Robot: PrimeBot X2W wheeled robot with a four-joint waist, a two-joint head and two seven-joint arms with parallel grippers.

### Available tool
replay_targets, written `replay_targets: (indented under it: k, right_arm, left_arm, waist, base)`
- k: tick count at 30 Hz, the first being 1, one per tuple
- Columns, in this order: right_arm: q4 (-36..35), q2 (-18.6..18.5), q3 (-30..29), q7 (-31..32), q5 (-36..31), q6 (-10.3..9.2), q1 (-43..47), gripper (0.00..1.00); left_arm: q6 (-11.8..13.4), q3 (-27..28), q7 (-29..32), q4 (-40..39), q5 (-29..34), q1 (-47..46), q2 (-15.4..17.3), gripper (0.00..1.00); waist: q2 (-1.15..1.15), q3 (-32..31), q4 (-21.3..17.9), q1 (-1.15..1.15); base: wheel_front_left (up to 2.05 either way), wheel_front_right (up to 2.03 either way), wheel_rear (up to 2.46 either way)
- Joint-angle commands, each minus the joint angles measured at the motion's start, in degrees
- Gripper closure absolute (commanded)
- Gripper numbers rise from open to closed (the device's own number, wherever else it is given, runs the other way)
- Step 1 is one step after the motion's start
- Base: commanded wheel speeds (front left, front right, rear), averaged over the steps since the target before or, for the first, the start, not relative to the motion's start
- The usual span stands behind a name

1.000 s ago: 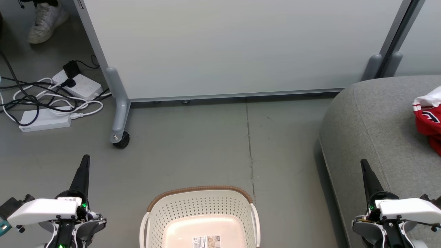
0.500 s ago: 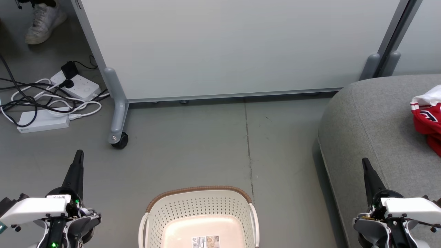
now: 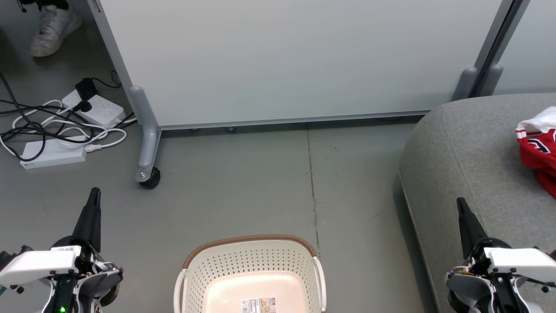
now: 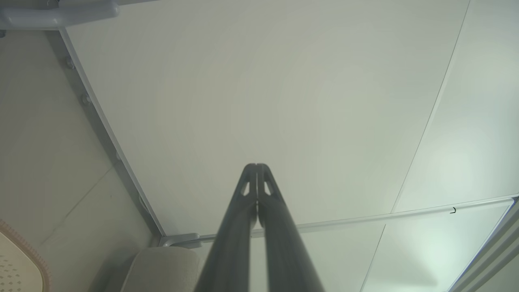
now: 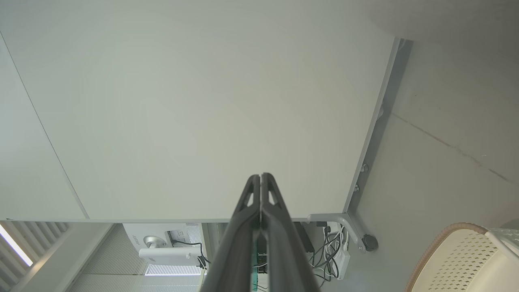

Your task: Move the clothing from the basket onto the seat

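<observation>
Left end effector [image 3: 94, 193] sits further toward the frame's left edge than a second ago; right end effector [image 3: 459, 202] barely differs. Both are pinched fully closed and hold nothing. Cream-white perforated plastic basket [image 3: 249, 240], bottom centre, shows a bare floor. Red-and-white soft sports clothing [image 3: 538, 150] lies crumpled at right edge on the large grey fabric seat [image 3: 469, 165]. It is likely light and limp: pinch a raised fold.

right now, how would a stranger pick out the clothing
Start at the big grey seat on the right, beside the pale partition panel. On its top, at the head view's right edge, lies the clothing: a crumpled red bundle with white stripes, bright red against grey surroundings and the cream basket.
</observation>
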Motion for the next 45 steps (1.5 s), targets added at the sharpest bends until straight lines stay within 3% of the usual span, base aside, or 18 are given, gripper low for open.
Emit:
replay_targets:
  k: [1, 45]
  right_arm:
    - [-0.23, -0.20, -0.05, 0.20, 0.06, 0.04, -0.47, 1.00]
    - [-0.22, -0.19, -0.07, 0.21, 0.03, 0.04, -0.46, 1.00]
  left_arm:
    - [-0.22, 0.25, 0.12, -0.03, 0.08, -1.16, 0.41, 1.00]
    - [-0.22, 0.45, 0.29, -0.05, 0.37, -1.19, 0.24, 1.00]
  waist:
    - [0.00, 0.00, 0.00, 0.00]
    - [0.00, 0.00, 0.00, 0.00]
  base:
    - [0.00, 0.00, 0.00]
    - [0.00, 0.00, 0.00]
